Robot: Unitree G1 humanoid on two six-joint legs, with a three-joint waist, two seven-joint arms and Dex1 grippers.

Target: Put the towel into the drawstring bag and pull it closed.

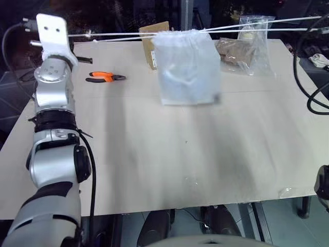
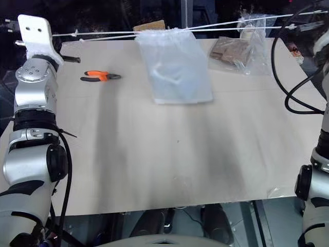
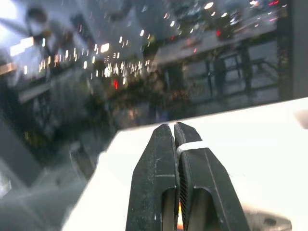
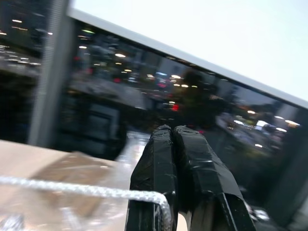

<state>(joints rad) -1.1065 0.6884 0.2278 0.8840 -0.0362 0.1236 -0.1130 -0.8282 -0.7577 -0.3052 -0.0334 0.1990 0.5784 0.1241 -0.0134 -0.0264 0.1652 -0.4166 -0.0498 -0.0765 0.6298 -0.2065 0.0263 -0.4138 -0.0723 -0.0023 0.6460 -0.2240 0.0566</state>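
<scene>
Hanging from taut cords (image 1: 123, 35), the drawstring bag (image 1: 186, 67) looks light and floppy. We pinch one cord in each closed gripper, left gripper (image 3: 174, 132) and right gripper (image 4: 172, 131), the best holds

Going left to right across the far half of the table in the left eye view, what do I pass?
Left gripper mount → orange-handled pliers → drawstring bag hanging from its taut cords → clear plastic bag with brown contents.

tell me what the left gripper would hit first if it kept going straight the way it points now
Probably nothing on the table. The left gripper, shut on the white cord, points just past the table's far edge, toward the dark glass with city lights. That glass looks like the first thing in line, though depth is unclear.
</scene>
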